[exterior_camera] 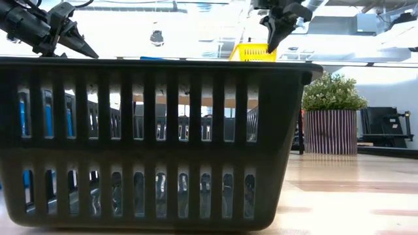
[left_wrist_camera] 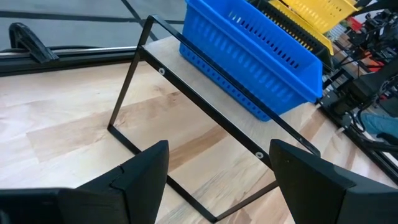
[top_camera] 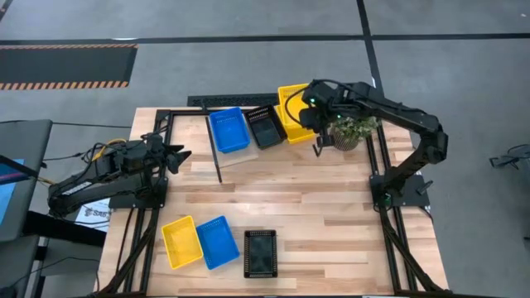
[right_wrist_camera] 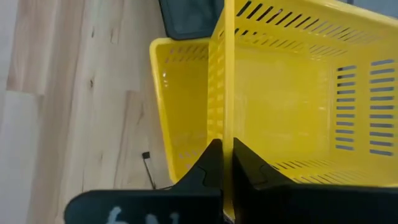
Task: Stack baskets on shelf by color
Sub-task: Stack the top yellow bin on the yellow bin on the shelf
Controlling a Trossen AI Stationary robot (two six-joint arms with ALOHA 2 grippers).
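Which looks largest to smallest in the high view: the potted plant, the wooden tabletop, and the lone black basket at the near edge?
1. wooden tabletop, by far the largest.
2. black basket at the near edge.
3. potted plant, which looks a little smaller than the basket, though the right arm partly covers it, so that gap is unsure.

Two robot arms, both black, built from slim jointed segments. The left arm (top_camera: pixel 99 170) carries loose cables along its length, including yellow or orange wires near its rear joint. The right arm (top_camera: pixel 397 124) has black cables looping over its upper segments and a small green light near the wrist. Each arm ends in a tool with two matte black, wedge-shaped fingers (left_wrist_camera: pixel 140 177). The right tool (right_wrist_camera: pixel 222 163) bears faint pale markings on its body.
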